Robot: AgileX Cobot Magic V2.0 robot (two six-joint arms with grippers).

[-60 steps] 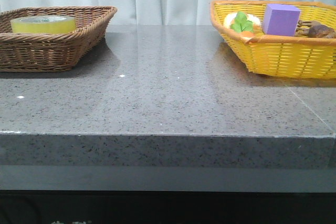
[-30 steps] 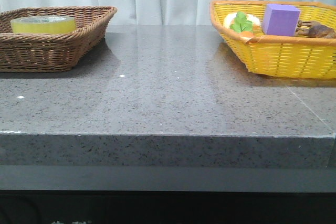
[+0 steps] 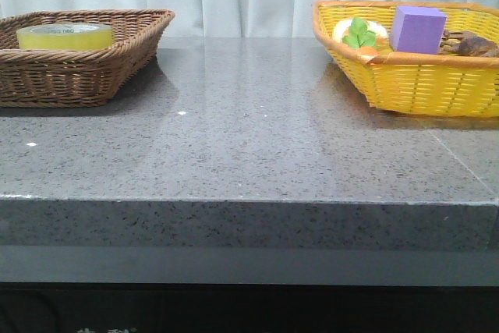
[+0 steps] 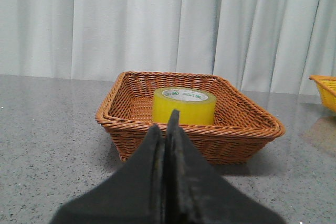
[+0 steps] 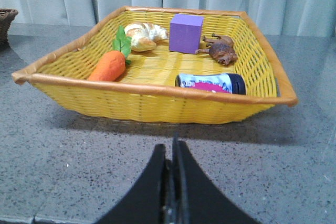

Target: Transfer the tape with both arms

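Observation:
The yellow tape (image 3: 64,36) roll lies flat inside a brown wicker basket (image 3: 117,56) at the table's far left; the left wrist view shows the tape (image 4: 184,105) with green print on its pale core. My left gripper (image 4: 166,127) is shut and empty, short of that brown basket (image 4: 236,137) and pointing at the roll. My right gripper (image 5: 170,153) is shut and empty, over the grey table in front of a yellow basket (image 5: 157,100). Neither arm appears in the front view.
The yellow basket (image 3: 421,83) at the far right holds a purple cube (image 3: 417,29), a toy carrot (image 5: 107,66), a croissant (image 5: 142,34), a brown figure (image 5: 220,51) and a lying can (image 5: 210,83). A white curtain hangs behind the grey stone table (image 3: 249,154).

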